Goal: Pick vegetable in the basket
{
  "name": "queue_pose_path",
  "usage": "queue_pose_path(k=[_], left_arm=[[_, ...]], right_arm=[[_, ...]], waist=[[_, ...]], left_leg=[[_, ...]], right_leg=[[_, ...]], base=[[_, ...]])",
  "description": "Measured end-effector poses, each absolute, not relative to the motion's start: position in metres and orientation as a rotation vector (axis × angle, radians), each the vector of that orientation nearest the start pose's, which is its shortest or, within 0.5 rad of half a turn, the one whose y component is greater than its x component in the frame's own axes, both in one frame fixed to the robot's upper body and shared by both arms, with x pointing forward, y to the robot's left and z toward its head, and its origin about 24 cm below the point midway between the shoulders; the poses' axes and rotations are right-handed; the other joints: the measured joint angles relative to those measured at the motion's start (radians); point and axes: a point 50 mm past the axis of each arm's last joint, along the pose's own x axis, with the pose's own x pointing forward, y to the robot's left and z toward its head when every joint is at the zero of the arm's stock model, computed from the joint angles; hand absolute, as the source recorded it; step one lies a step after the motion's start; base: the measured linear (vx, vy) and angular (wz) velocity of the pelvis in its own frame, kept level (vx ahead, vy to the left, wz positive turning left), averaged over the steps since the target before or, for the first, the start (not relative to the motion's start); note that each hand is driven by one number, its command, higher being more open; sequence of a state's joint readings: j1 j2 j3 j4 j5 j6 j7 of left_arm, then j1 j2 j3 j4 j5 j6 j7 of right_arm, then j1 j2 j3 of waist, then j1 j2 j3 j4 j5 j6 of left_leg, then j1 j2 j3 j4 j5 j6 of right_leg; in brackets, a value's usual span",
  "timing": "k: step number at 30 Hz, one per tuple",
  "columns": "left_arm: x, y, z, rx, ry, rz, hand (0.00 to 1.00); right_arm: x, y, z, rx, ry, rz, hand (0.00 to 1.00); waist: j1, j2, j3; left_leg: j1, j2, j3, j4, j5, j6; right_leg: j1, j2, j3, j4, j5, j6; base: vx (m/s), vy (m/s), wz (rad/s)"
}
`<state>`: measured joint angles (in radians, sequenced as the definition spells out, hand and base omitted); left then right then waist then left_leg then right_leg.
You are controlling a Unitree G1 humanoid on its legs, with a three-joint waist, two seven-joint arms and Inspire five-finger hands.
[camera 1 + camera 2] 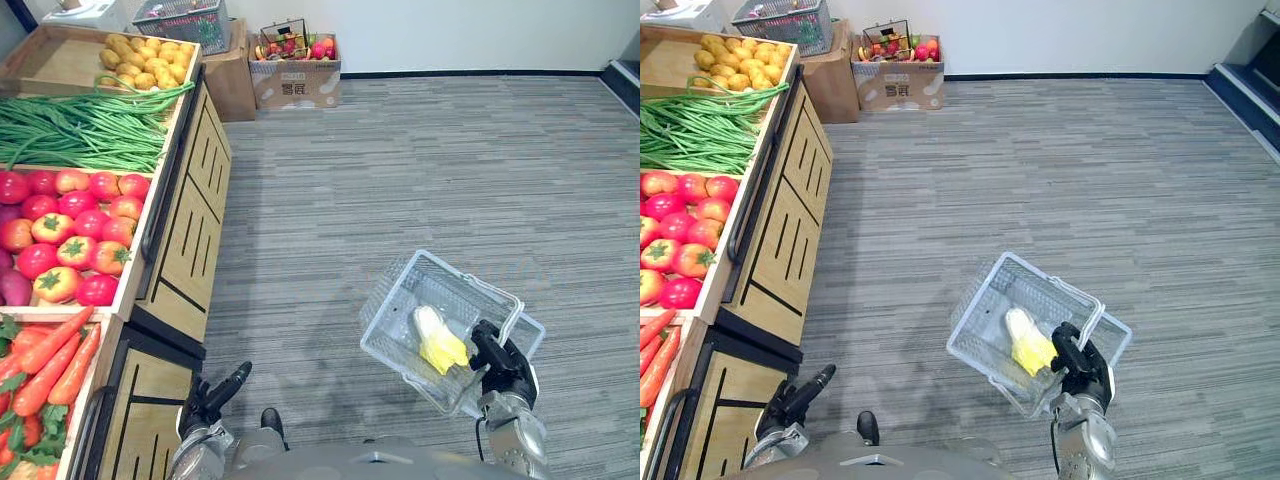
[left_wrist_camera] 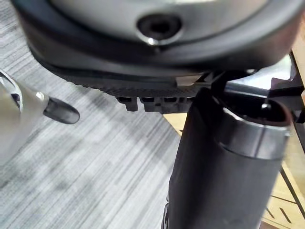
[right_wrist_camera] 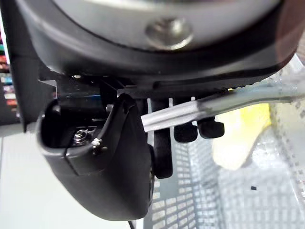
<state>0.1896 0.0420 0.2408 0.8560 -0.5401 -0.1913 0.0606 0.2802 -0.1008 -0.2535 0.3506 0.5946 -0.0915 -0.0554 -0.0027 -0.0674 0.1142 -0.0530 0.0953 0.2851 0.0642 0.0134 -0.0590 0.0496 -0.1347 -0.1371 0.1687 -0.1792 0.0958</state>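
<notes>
Right hand: clamped on the handle of the basket, dark fingers curled over the pale bar, thumb close beside it.
Basket: pale grey-blue plastic, carried tilted over the grey floor at the robot's right front.
Vegetable: pale yellow and white leafy head, lying inside the basket near the side held by the hand.
Right wrist view: close on the curled fingers crossing the handle, with the vegetable's yellow showing past them against the mesh.
Eye views: whole basket from above, its rim, walls and the vegetable's full length plain to see.
Left hand: empty, fingers stretched fairly straight, touching nothing, low at the lower left just beside the wooden stand.
Left wrist view: thumb large in front, stand's wood behind it, floor alongside.
Arm pose: right forearm rising from the lower right, hand uppermost at the handle; left forearm low, hand pointing forward.
Stand: carrots, tomatoes, green beans and potatoes in separate compartments, well apart from the basket.
</notes>
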Motion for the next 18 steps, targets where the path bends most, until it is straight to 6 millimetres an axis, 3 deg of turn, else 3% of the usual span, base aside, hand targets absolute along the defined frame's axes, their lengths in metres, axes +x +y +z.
queue_pose_path(k=[2,8,15,16,18], left_arm=[[0.093,0.223,-0.141,-0.463,0.757,0.670,1.00],[0.093,0.225,-0.141,-0.456,0.758,0.667,1.00],[0.087,0.232,-0.140,-0.439,0.759,0.688,1.00],[0.089,0.234,-0.138,-0.436,0.745,0.686,1.00],[0.093,0.236,-0.134,-0.434,0.714,0.678,1.00]], right_arm=[[0.141,-0.246,-0.076,0.459,0.431,-0.548,0.00],[0.142,-0.234,-0.079,0.465,0.446,-0.527,0.00],[0.149,-0.232,-0.077,0.464,0.433,-0.517,0.00],[0.150,-0.232,-0.076,0.464,0.431,-0.515,0.00],[0.150,-0.233,-0.076,0.462,0.432,-0.522,0.00]], waist=[[0.003,-0.015,0.000],[0.028,-0.024,0.001],[0.037,-0.029,0.003],[0.040,-0.036,0.006],[0.038,-0.046,0.011]], left_leg=[[-0.010,0.000,-0.001,0.004,-0.002,0.002],[-0.058,-0.004,0.000,0.091,-0.056,0.027],[-0.187,0.001,-0.002,0.305,-0.188,0.056],[-0.214,0.000,-0.004,0.350,-0.210,0.058],[-0.245,-0.015,-0.012,0.398,-0.228,0.072]], right_leg=[[-0.004,0.000,0.002,-0.011,0.020,0.013],[-0.009,-0.017,0.008,-0.032,0.072,0.032],[-0.045,-0.043,0.012,-0.029,0.064,0.044],[-0.048,-0.050,0.002,-0.024,0.035,0.056],[-0.066,-0.062,-0.020,0.006,0.004,0.049]], base=[[0.01,0.044,-0.01],[-0.03,0.102,-0.02],[-0.10,0.118,-0.05],[-0.08,0.080,0.07],[-0.10,0.137,0.35]])
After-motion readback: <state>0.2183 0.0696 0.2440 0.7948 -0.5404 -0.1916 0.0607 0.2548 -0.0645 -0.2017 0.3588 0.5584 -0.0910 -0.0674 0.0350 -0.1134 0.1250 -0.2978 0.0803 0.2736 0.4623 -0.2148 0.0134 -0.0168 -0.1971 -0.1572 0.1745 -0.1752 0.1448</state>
